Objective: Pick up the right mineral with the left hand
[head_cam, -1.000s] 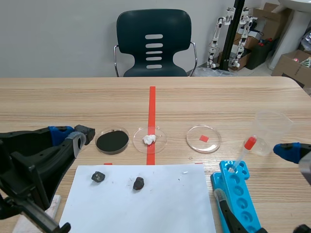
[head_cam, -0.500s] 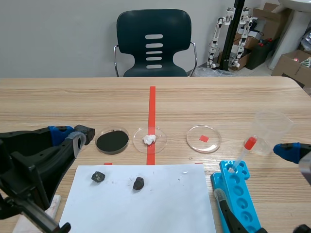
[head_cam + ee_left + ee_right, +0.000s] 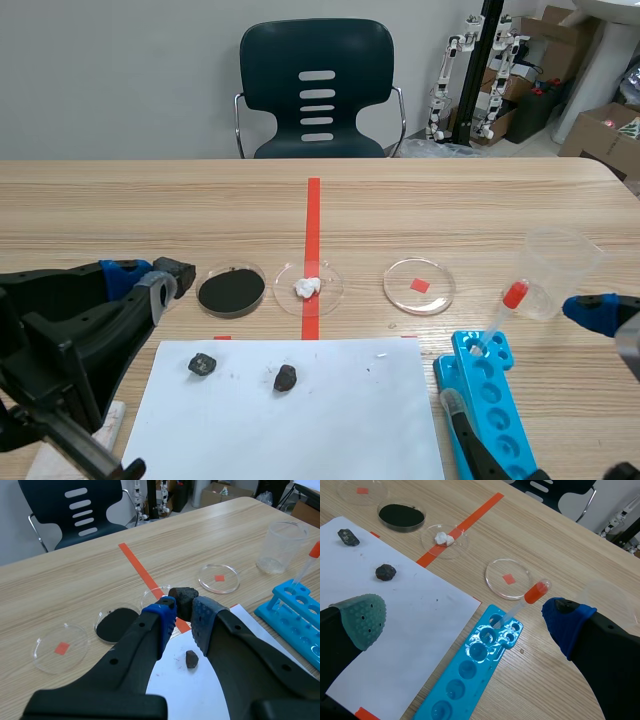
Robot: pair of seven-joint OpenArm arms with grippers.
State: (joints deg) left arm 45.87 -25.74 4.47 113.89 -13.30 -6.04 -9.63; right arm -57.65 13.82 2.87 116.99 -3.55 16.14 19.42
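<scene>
"Jaws first: how do the left jaws stand?"
"Clenched on a black lump, over the counter. The right jaws are spread wide, gripping nothing."
"What's on the counter?"
"A white sheet, a blue rack just beside it, a dish of black powder beyond."
"And the right mineral?"
"Lying free on the sheet, well apart from the left jaws, with the left mineral near it."
</scene>
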